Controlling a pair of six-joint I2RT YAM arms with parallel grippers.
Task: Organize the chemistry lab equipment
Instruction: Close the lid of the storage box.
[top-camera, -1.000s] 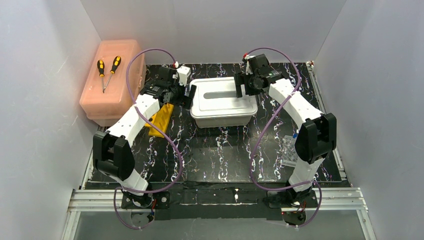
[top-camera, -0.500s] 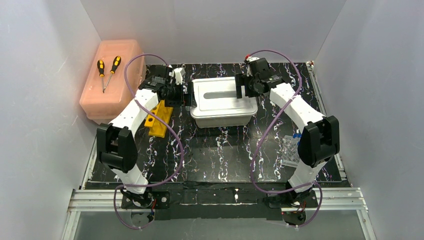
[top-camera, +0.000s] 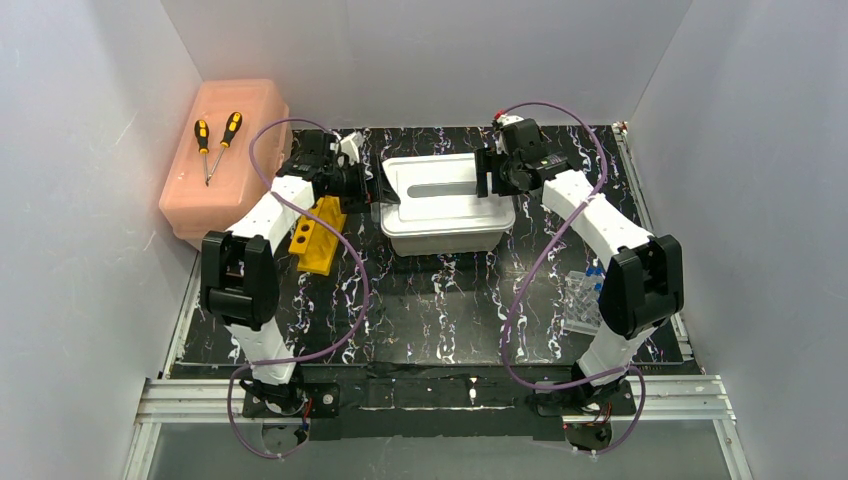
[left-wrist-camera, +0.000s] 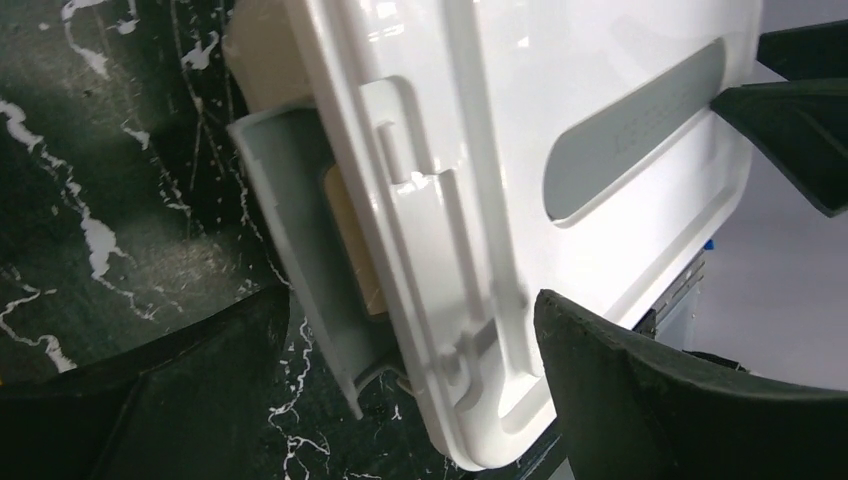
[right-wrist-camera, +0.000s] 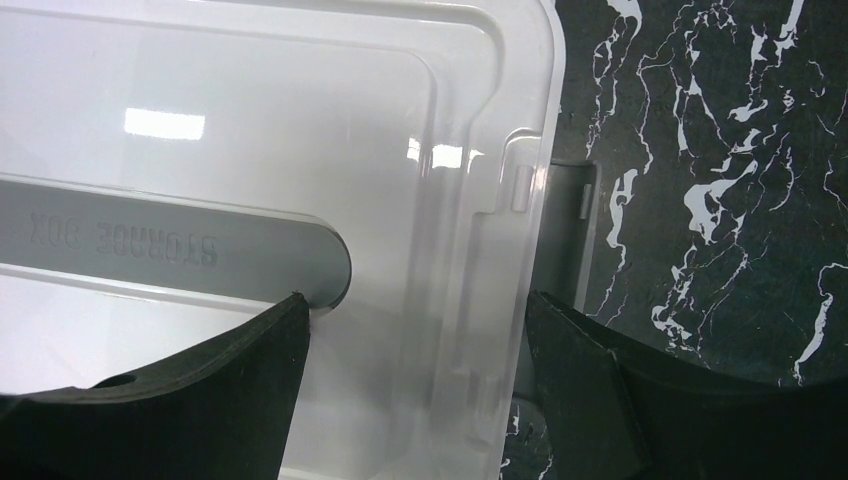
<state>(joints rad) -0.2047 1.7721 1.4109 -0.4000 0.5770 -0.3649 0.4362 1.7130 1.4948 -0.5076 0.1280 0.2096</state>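
Observation:
A white lidded storage box (top-camera: 445, 205) with a grey handle strip stands at the table's middle back. My left gripper (top-camera: 380, 190) is open at its left end. In the left wrist view (left-wrist-camera: 412, 330) its fingers straddle the lid's edge (left-wrist-camera: 480, 200) and a grey latch (left-wrist-camera: 300, 240) that stands away from the lid. My right gripper (top-camera: 488, 178) is open at the right end and straddles the lid's edge (right-wrist-camera: 415, 310) beside another grey latch (right-wrist-camera: 565, 230). The yellow slotted rack (top-camera: 318, 235) lies left of the box. The bowl, bottle, spoon and triangle are out of view.
A translucent pink box (top-camera: 225, 160) with two black-and-orange screwdrivers (top-camera: 215, 140) on it stands at the back left. A small clear item with blue bits (top-camera: 580, 298) lies by the right arm. White walls close in the table on three sides.
My left arm has shifted a little, which uncovers more of the yellow rack, and its gripper is still moving at the box's left end. My right gripper has stayed in place.

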